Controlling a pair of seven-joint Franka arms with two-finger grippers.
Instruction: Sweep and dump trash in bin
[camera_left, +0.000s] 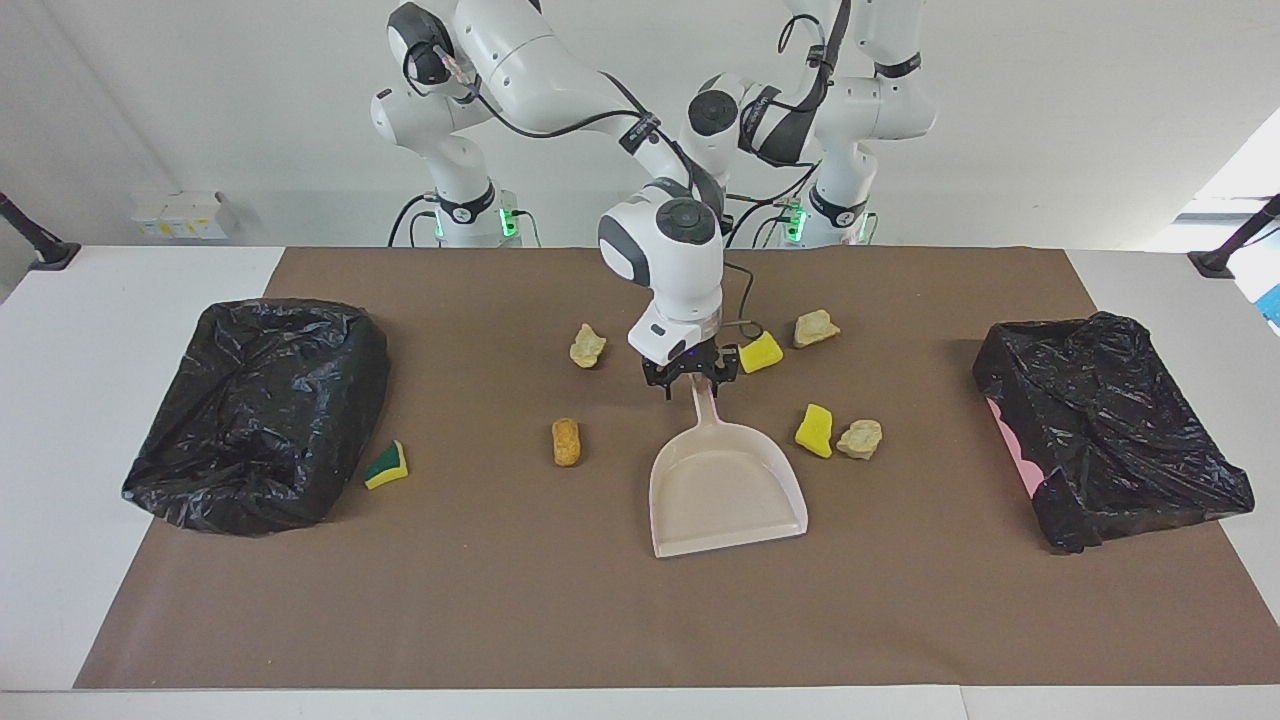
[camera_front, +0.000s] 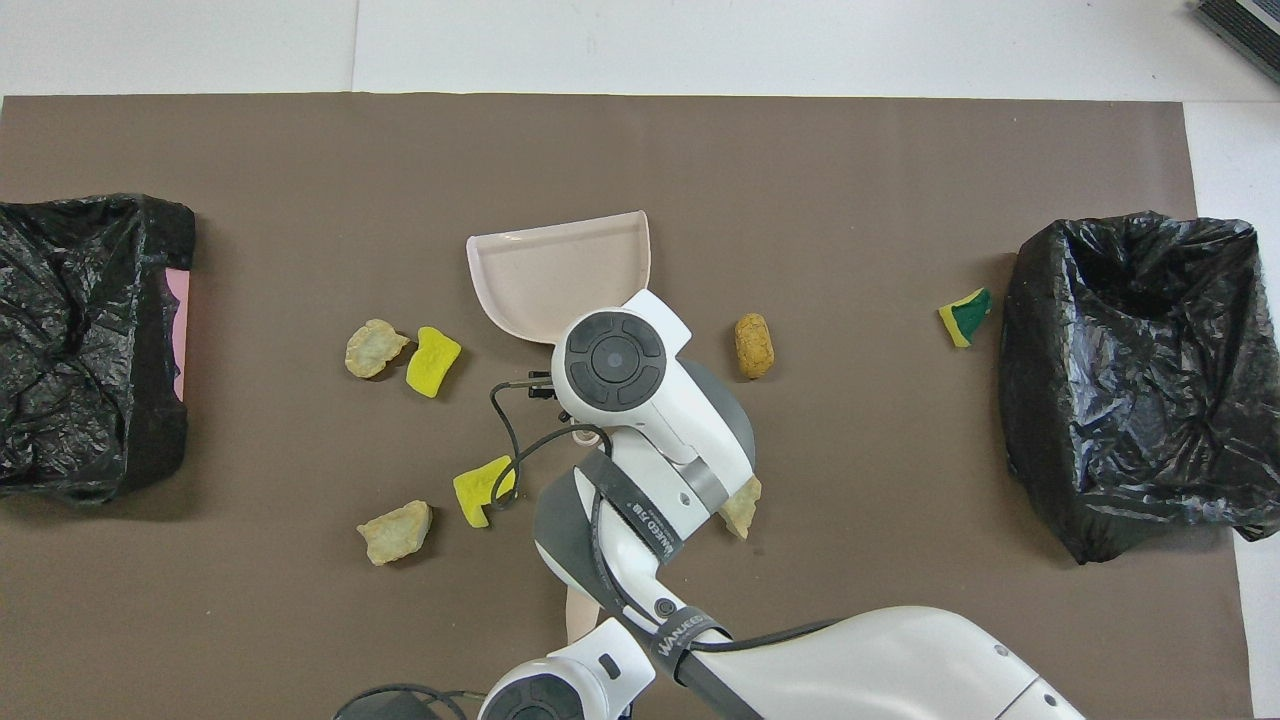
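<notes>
R gripper (camera_left: 690, 379) is down at mid-mat, fingers closing on the handle of the beige dustpan (camera_left: 725, 485); pan lies flat on the brown mat (camera_left: 500, 600), mouth away from the robots. L gripper is low at the mat's robot-side edge, mostly hidden, likely holding something. Trash is scattered round the pan: yellow sponge blocks (camera_left: 814, 430), pale lumps (camera_left: 860, 438), orange-brown bun (camera_left: 566, 441); green-and-yellow sponge (camera_left: 386, 465) lies just beside the black-bagged bin (camera_left: 255, 415) at R arm's end; second bagged bin (camera_left: 1110, 425) at L arm's end.
</notes>
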